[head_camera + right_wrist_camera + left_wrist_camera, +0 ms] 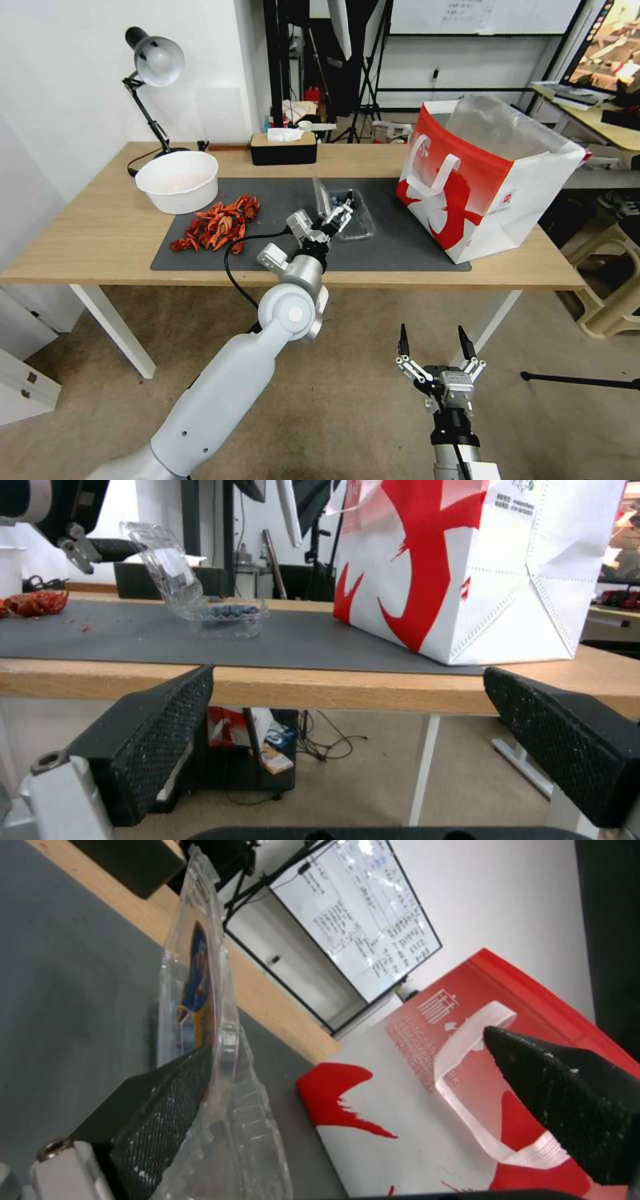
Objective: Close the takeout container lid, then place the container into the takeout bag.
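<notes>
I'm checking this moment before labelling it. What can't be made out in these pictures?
- Inside of the takeout bag: head view, hidden by its walls and crinkled liner.
- Print on the lid sticker: left wrist view, edge-on and blurred.
- Whether the left gripper presses the lid: one finger lies beside it, the contact unclear.
- Blueberry count in the takeout container: too small.

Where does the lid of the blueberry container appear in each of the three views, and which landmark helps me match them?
Head view: the lid stands raised at mat centre, by the left gripper.
Left wrist view: the lid stands edge-on against one finger.
Right wrist view: the lid tilts up over the blueberries.
Shared landmark: the takeout bag.
</notes>
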